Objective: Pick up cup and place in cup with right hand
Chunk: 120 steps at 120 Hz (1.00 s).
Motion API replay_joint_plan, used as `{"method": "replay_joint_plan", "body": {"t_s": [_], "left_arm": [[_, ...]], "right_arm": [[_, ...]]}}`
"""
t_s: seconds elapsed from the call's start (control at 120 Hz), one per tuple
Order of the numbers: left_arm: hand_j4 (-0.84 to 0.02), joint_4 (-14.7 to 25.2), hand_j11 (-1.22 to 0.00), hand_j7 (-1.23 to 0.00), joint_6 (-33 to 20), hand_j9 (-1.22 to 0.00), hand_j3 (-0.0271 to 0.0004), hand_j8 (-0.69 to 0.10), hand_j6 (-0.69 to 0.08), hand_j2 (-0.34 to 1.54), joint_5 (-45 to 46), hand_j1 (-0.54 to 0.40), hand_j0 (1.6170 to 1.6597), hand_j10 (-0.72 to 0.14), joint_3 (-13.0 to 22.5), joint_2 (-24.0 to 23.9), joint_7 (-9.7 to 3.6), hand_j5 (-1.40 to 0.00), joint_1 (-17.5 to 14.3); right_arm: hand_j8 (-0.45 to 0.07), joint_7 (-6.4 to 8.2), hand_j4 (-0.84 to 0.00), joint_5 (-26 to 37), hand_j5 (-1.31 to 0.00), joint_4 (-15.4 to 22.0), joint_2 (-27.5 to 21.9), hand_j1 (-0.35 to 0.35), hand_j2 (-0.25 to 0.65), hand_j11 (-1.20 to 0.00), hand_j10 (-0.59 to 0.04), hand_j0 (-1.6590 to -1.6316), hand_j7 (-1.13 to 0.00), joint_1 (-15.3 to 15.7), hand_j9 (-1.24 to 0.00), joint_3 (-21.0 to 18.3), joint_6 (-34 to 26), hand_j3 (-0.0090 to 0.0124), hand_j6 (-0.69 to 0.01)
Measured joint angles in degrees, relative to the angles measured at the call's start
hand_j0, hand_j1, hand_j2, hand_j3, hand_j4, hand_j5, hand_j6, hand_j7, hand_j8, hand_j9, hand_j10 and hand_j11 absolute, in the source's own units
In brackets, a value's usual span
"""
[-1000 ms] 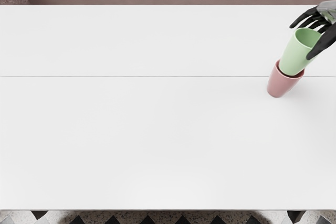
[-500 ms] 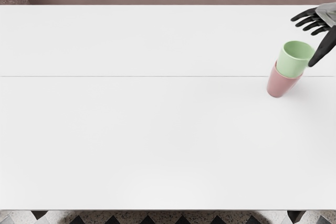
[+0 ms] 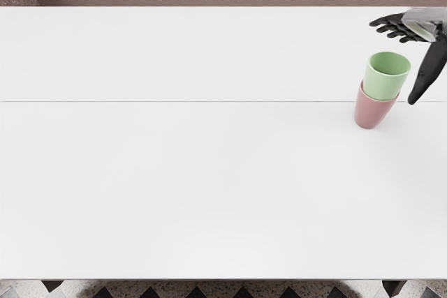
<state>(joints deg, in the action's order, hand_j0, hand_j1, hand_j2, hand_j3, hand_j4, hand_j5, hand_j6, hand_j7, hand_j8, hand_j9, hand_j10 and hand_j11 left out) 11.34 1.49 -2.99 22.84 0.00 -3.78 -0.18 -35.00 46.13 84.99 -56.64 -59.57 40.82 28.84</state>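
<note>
On my head view, the smooth, tapered light-green cup (image 3: 384,87) sits with its lower part inside the tapered dusty-pink cup (image 3: 371,113), its upper part standing proud of the pink rim. Both are on the white rectangular table (image 3: 195,172), over toward its right side. I can see into the green cup's wide mouth, down its shaded inner wall.

My right hand (image 3: 424,27), black-fingered with a pale grey shell, has let go: its fingers are spread, pointing left beyond the green cup, while the thumb angles down beside it, with a gap between.

The picture's right edge cuts off my arm. The green cup's base is hidden inside the pink one, so I can't tell how deep it sits.
</note>
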Motion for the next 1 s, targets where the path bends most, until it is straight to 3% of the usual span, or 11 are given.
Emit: {"method": "replay_joint_plan", "body": {"t_s": [0.158,0.425,0.675,0.767,1.0], "left_arm": [[0.000,0.00,0.00,0.00,0.00,0.00,-0.0001,0.000,0.000,0.00,0.00,0.349,1.6581,0.000,0.00,0.00,0.00,0.00,0.00],[0.000,0.00,0.00,0.00,0.00,0.00,-0.0001,0.000,0.000,0.00,0.00,0.349,1.6581,0.000,0.00,0.00,0.00,0.00,0.00],[0.000,0.00,0.00,0.00,0.00,0.00,-0.0001,0.000,0.000,0.00,0.00,0.349,1.6581,0.000,0.00,0.00,0.00,0.00,0.00],[0.000,0.00,0.00,0.00,0.00,0.00,-0.0001,0.000,0.000,0.00,0.00,0.349,1.6581,0.000,0.01,0.00,0.00,0.00,0.00],[0.000,0.29,0.00,0.00,0.20,0.00,-0.0001,0.000,0.000,0.00,-0.02,0.349,1.6581,0.000,0.05,0.00,0.00,0.00,0.75]], "right_arm": [[-0.042,0.04,-0.042,-5.64,-0.05,1.36,-0.60,-0.308,-0.004,-0.05,-0.041,-1.6580,-0.05,0.09,-0.05,1.16,4.69,0.0000,-0.045],[-0.038,0.26,-0.038,-9.45,-0.04,3.40,0.34,-0.312,-0.005,-0.04,-0.036,-1.6581,-0.04,0.03,-0.04,4.12,6.07,0.0000,-0.039],[-0.035,2.23,-0.035,-19.01,-0.04,4.07,4.09,-0.312,-0.005,-0.04,-0.034,-1.6581,-0.04,1.72,-0.04,4.08,6.17,0.0000,-0.036],[-0.035,2.22,-0.034,-24.86,-0.04,3.90,5.15,-0.312,-0.005,-0.04,-0.034,-1.6581,-0.04,4.84,-0.04,4.00,6.17,0.0000,-0.036],[-0.033,2.37,-0.033,-32.94,-0.04,6.93,6.19,-0.313,-0.005,-0.04,-0.032,-1.6581,-0.04,18.49,-0.04,3.97,6.18,0.0000,-0.034]]}}
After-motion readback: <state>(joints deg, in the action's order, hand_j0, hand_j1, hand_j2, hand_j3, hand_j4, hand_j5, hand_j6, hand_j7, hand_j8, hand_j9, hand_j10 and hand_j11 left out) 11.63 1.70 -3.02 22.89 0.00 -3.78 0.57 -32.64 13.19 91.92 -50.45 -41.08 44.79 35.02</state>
